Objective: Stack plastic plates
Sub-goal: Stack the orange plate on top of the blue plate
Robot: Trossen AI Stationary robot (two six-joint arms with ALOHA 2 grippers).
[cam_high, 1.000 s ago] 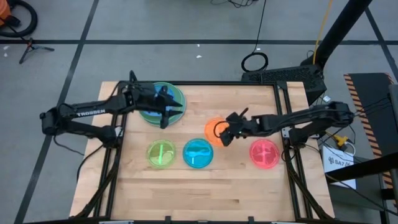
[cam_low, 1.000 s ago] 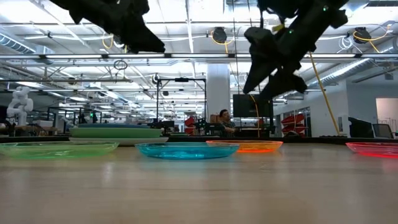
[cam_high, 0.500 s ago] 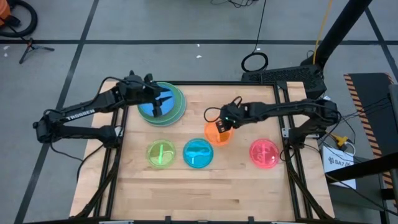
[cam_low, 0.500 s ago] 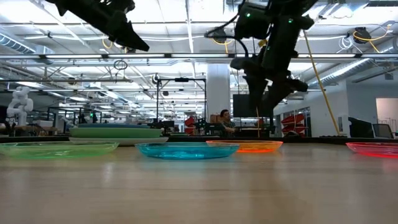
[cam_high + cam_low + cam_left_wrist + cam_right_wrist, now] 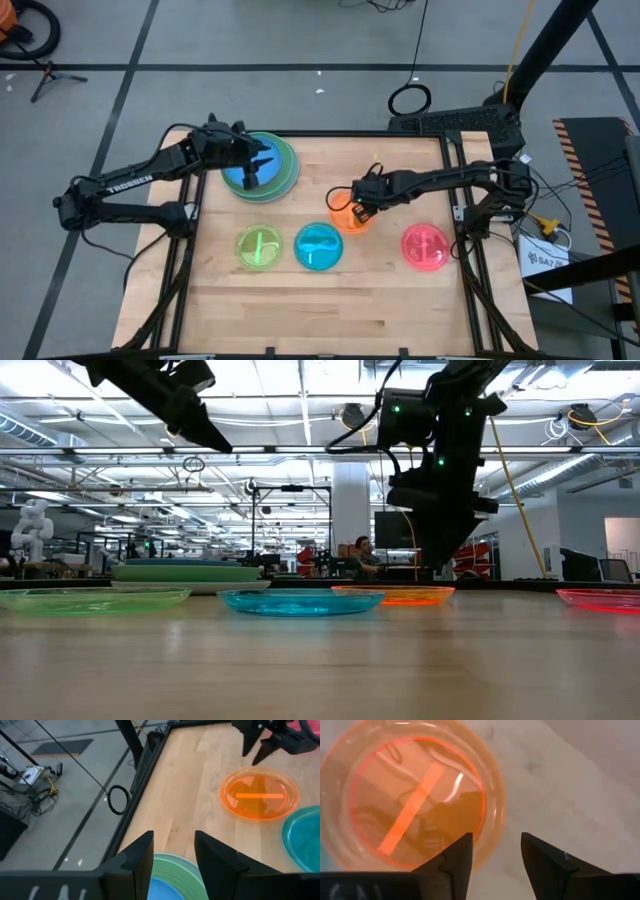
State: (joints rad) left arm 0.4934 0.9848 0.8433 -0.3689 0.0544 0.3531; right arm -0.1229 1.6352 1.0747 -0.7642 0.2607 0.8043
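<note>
The orange translucent plate [image 5: 343,217] lies flat at mid-table. My right gripper [image 5: 496,845] hangs open just over its right rim [image 5: 492,815], fingers pointing down, one finger above the plate and one above bare wood; in the low view it is my right gripper [image 5: 440,560]. The lime plate [image 5: 259,247], cyan plate [image 5: 318,246] and pink plate [image 5: 425,246] lie flat in a row nearer. A stack with a blue plate [image 5: 245,176] on a green plate [image 5: 288,165] sits far left. My left gripper [image 5: 172,855] hovers open above it.
Bare wood lies between the stack and the orange plate [image 5: 260,795], and along the near half of the table [image 5: 330,300]. A black frame edges the table [image 5: 455,180]. A cable loop [image 5: 410,99] lies on the floor beyond. A person sits far behind [image 5: 360,555].
My right gripper has swung toward the far edge, tipped to point straight down and come down low over the orange plate's right rim. My left gripper has risen and drawn back toward the table's left over the stack. No plate has moved.
</note>
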